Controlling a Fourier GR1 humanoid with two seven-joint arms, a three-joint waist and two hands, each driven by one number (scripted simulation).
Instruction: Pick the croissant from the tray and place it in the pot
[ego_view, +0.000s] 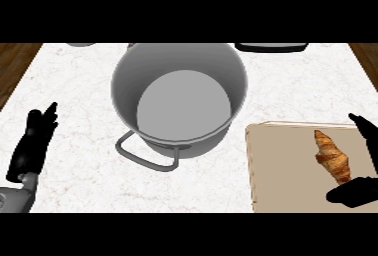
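Croissant (333, 155) lies on tray (284, 170), right of pot (179, 97) on desk (74, 85). Right hand (359, 190) at tray's right edge, fingers (363, 125) spread around croissant, not touching. Left hand (31, 145) rests left of pot, fingers straight, together, holding nothing.

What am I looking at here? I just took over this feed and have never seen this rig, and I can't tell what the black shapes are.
You are looking steeply down from the robot's head at a white marble counter. The black shapes are its two hands. The left hand rests open near the left edge, fingers up. The right hand is open around the croissant, not closed on it. The croissant lies on a beige tray. The grey pot stands in the middle, with nothing visible inside it. Nothing is held.
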